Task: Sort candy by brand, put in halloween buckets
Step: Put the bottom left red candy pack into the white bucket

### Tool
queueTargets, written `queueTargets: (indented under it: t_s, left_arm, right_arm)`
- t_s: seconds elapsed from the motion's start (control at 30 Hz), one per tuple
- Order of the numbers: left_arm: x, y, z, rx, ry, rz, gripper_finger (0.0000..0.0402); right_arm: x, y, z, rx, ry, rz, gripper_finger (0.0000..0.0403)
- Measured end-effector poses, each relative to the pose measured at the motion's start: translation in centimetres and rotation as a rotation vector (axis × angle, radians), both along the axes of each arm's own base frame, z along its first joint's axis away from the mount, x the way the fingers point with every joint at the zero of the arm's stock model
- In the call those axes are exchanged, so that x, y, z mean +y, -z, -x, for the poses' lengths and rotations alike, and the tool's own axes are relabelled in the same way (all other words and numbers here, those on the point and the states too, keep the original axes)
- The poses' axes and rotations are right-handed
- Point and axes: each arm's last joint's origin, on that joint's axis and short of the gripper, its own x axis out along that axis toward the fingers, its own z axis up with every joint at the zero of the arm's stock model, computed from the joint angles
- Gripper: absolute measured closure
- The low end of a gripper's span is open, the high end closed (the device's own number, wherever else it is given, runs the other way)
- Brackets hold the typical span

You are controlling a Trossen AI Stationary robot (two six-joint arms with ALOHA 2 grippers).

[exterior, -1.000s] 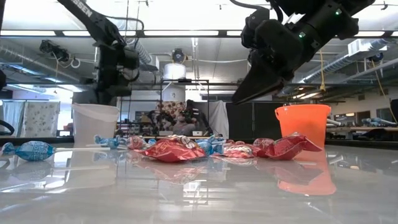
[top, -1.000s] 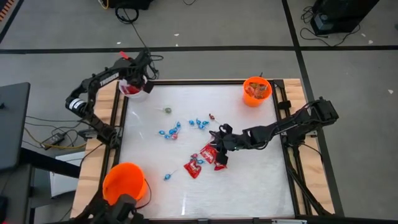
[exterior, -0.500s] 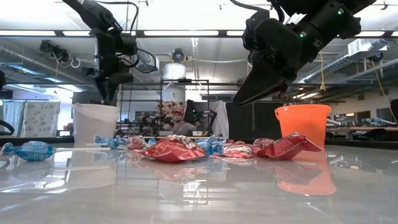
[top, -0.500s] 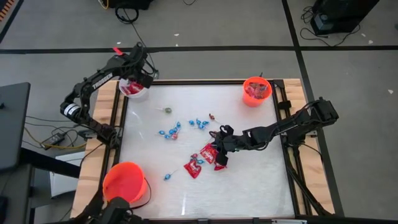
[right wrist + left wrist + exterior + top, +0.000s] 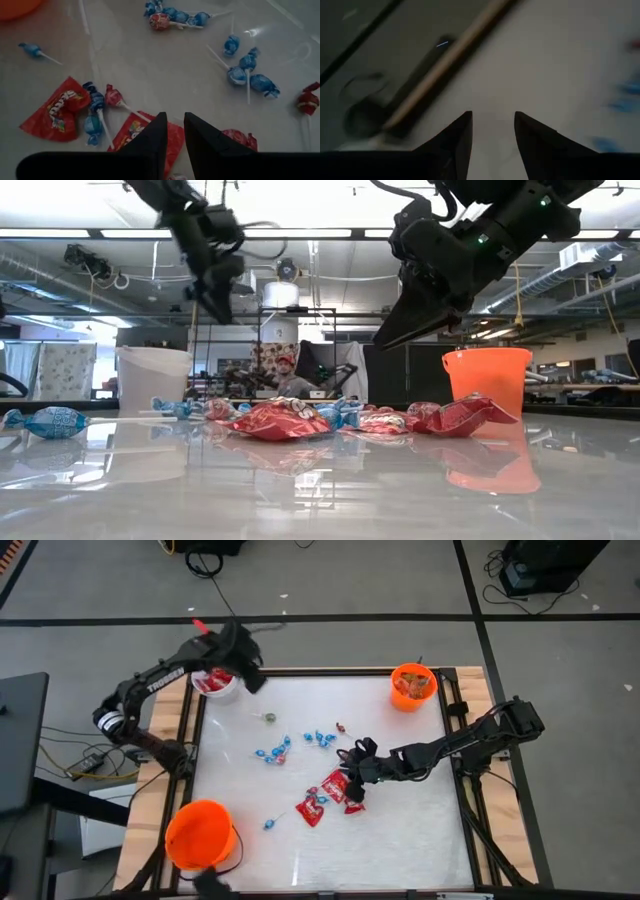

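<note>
My left gripper (image 5: 252, 678) is open and holds nothing; it hangs tilted in the air just right of the white bucket (image 5: 213, 686) at the table's far left corner, which has red packets in it. My right gripper (image 5: 175, 117) hovers over the candy at mid-table with a narrow gap between its fingers and nothing in it. Below it lie red packets (image 5: 335, 786) and blue lollipops (image 5: 248, 70). The small orange bucket (image 5: 412, 686) stands at the far right corner and the larger orange bucket (image 5: 200, 833) at the near left.
More blue lollipops (image 5: 272, 752) and one green sweet (image 5: 268, 717) lie scattered between the white bucket and mid-table, and another blue one (image 5: 268, 824) nearer the front. Bare tabletop stretches along the near edge and the right side. A person shows in the room behind (image 5: 290, 380).
My left gripper has risen from over the white bucket and swung toward the table's right, tipping and rolling as it went. My right gripper has kept still above the red packets.
</note>
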Motion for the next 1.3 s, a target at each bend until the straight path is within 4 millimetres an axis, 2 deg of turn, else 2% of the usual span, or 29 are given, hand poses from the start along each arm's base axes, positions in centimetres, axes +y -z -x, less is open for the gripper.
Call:
queueTargets:
  t_s: [0.17, 0.37, 0.5, 0.63, 0.77, 0.97, 1.13, 1.3]
  left_arm:
    - [-5.0, 0.6, -4.2, -0.007, 0.244, 0.025, 0.0249]
    - [-11.2, 3.4, -7.8, -0.114, 0.465, 0.101, 0.0249]
    - [-15.6, 5.4, -9.3, -0.208, 0.527, 0.150, 0.0249]
    - [-19.2, 7.6, -9.5, -0.227, 0.521, 0.147, 0.0249]
    - [-20.7, 10.3, -8.5, -0.193, 0.451, 0.157, 0.0249]
    - [-22.4, 13.1, -7.5, -0.365, 0.239, 0.339, 0.0249]
    - [-24.5, 13.3, -7.4, -0.526, 0.281, 0.394, 0.0249]
    - [-25.7, 12.7, -7.6, -0.537, 0.380, 0.356, 0.0250]
  right_arm:
    - [-0.1, 0.2, 0.2, 0.033, 0.006, 0.014, 0.0325]
    - [-0.4, 0.5, 0.6, 0.078, 0.047, 0.062, 0.0325]
    - [-0.4, 0.5, 0.6, 0.076, 0.055, 0.078, 0.0325]
    - [-0.8, 0.3, 0.4, 0.064, 0.052, 0.183, 0.0325]
    - [-1.6, -0.3, 0.0, 0.004, 0.147, 0.268, 0.0325]
    - [-2.1, -0.5, -0.3, -0.003, 0.139, 0.289, 0.0325]
    - [-2.5, -0.5, -0.3, -0.003, 0.152, 0.287, 0.0325]
    - [-2.5, -0.5, -0.3, -0.010, 0.161, 0.272, 0.0325]
